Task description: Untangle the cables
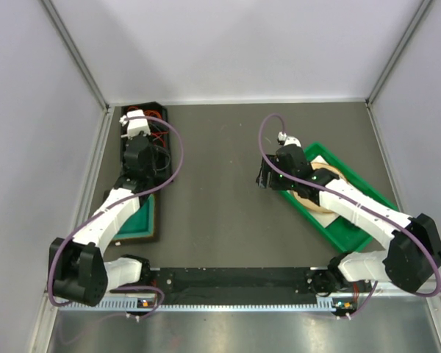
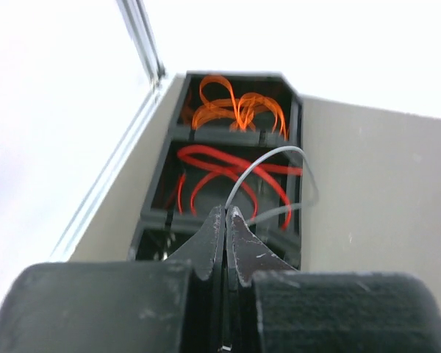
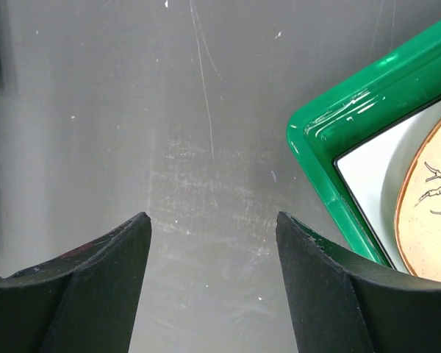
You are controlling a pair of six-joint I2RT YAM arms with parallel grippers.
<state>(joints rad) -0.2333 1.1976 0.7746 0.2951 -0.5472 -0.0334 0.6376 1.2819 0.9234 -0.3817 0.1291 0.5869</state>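
Most of the cables lie in a black compartment tray [image 2: 228,138] at the table's far left corner [image 1: 125,112]. Orange cables [image 2: 235,110] fill its far compartment and red cables [image 2: 220,173] loop in the middle one. A thin grey cable [image 2: 279,151] hangs in a loop from the tips of my left gripper [image 2: 226,212], which is shut on it high above the tray. My right gripper [image 3: 213,220] stands open over bare table with nothing between its fingers, right of centre [image 1: 264,177], far from the cables.
A green tray [image 3: 331,132] holding a round plate [image 3: 426,206] lies beside my right gripper, at the table's right [image 1: 353,237]. A teal tray [image 1: 143,213] sits under the left arm. Grey walls enclose the table on three sides.
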